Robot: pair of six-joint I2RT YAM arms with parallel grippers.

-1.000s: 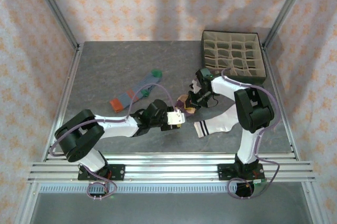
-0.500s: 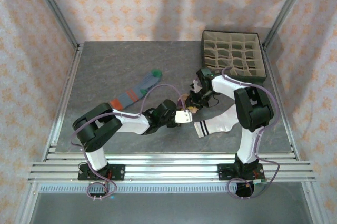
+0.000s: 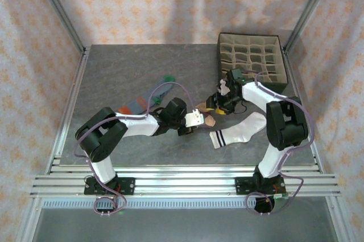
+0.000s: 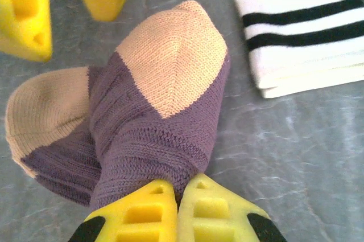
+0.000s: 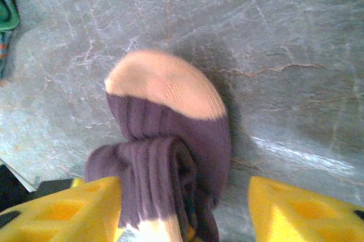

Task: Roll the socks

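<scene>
grey table (image 3: 114, 77); box (image 3: 256, 54) overhead, purple sock (image 4: 153, 128) wrist-close

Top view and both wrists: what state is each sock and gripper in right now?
purple sock: bunched, partly rolled, on the table.
white sock: flat, unrolled.
grey-blue sock: flat, unrolled.
left gripper: shut on the purple sock's edge.
right gripper: open, one finger on each side of the purple sock.
</scene>
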